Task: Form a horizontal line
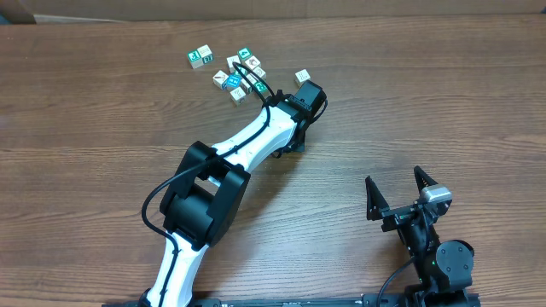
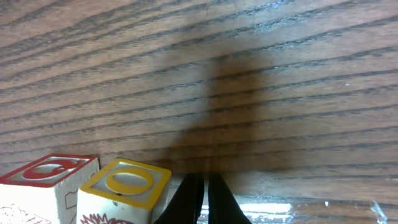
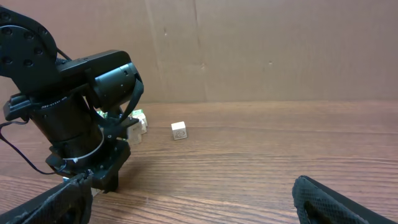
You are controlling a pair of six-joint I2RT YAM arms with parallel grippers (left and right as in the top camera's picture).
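Several small cream-and-teal picture cubes (image 1: 235, 75) lie in an irregular bunch at the back of the table, with one lone cube (image 1: 301, 77) (image 3: 179, 130) to their right. A short row of two cubes is in view by my left fingertips. My left gripper (image 1: 293, 147) (image 2: 204, 182) (image 3: 111, 184) points down at the wood just in front of the lone cube, shut with nothing between its fingers. In the left wrist view a yellow-ringed cube (image 2: 124, 186) sits just left of the fingertips, and a red-ringed cube (image 2: 46, 177) beside that. My right gripper (image 1: 397, 183) (image 3: 196, 211) rests open and empty near the front right.
The left arm (image 1: 247, 141) stretches diagonally from the front left toward the cubes and hides part of the bunch in the right wrist view. A brown cardboard wall (image 3: 280, 50) stands behind the table's far edge. Bare wood (image 1: 444, 102) lies to the right.
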